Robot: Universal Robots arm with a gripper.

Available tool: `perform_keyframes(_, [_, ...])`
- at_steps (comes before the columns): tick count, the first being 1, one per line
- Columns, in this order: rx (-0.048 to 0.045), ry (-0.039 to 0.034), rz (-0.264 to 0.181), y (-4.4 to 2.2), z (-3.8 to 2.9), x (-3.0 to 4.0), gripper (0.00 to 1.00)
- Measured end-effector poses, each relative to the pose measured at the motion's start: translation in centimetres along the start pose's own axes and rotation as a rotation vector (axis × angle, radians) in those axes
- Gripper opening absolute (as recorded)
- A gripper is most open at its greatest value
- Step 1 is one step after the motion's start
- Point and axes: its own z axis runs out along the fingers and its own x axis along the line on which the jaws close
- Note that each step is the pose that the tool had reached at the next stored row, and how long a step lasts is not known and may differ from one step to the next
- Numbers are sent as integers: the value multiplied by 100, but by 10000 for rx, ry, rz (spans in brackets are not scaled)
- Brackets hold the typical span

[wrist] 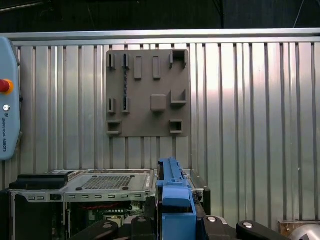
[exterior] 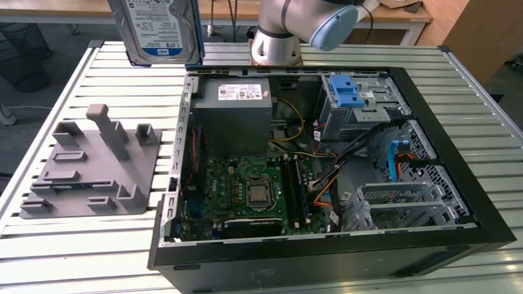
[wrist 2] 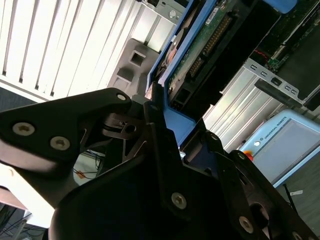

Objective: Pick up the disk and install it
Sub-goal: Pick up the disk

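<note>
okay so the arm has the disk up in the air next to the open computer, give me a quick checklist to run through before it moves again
1. Grip on the disk: in the second wrist view the gripper clamps its blue frame. Ok.
2. Disk apart from the grey fixture: it hangs in the air over the table, not touching the fixture. Ok.
3. Computer case open: the side is off and the inside is exposed. Ok.
4. Drive bay free: its metal cage is in plain view and looks empty. Ok.
5. Cables out of the bay's way: loose ones lie beside it. Cannot tell.
</note>
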Motion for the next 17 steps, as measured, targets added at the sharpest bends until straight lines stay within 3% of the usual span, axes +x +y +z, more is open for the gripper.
perform_keyframes(7, [0, 0, -1, -47, 0, -1, 36])
perform_keyframes(13, [0, 1, -1, -217, 0, -5, 36])
perform_keyframes(17, [-1, 2, 0, -237, 2, 79, 36])
